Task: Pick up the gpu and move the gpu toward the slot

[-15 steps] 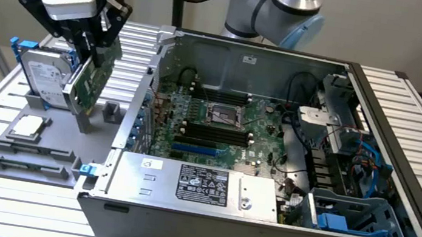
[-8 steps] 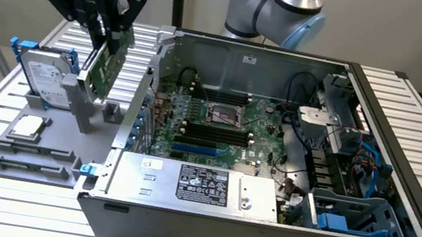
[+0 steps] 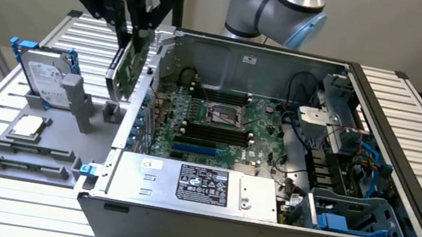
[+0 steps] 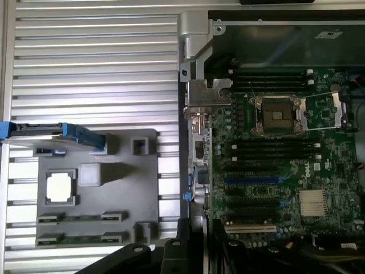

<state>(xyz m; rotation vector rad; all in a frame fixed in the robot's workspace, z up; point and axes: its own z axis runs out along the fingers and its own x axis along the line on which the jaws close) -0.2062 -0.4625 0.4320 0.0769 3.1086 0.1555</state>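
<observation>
claw (image 3: 136,20) clamped on gpu (image 3: 128,66), card hanging on edge | computer case (image 3: 261,235) wall just beside it | advice: keep card vertical, clear the wall

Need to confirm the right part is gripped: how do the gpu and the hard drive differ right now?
The gpu is a thin green board hanging in the gripper above the case edge; the hard drive is thicker, silver, blue-railed, and stands in the grey holder. Both stand on edge.
</observation>
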